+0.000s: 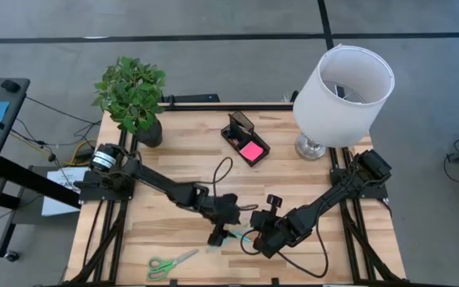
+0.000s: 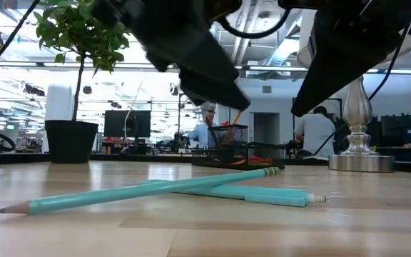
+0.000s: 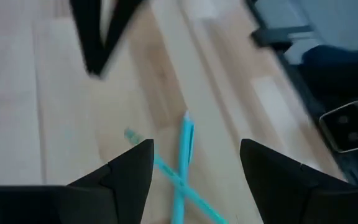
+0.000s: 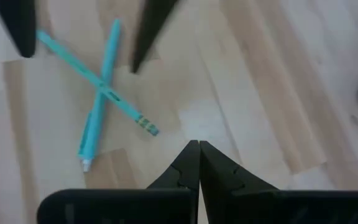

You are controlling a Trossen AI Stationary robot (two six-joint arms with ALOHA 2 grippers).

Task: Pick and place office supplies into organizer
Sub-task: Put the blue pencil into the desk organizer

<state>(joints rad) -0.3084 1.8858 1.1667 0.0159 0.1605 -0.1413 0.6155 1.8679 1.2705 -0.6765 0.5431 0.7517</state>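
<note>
A teal pencil (image 2: 141,191) and a teal pen (image 2: 262,194) lie crossed on the wooden table near its front edge, the pencil resting over the pen. My left gripper (image 3: 196,149) hangs open just above them. One finger stands on each side of the crossing (image 3: 178,177), and neither touches. My right gripper (image 4: 197,148) is shut and hovers close beside the pair, nearer the table's right edge, holding nothing. The black organizer (image 1: 241,131) stands at the far middle with a pink sticky-note pad (image 1: 252,151) in its low tray. Green-handled scissors (image 1: 170,263) lie flat at the front left.
A white lamp (image 1: 343,94) stands at the far right corner and a potted plant (image 1: 134,96) at the far left corner. Bare wood lies between the organizer and the grippers. People and desks show in the room behind the table.
</note>
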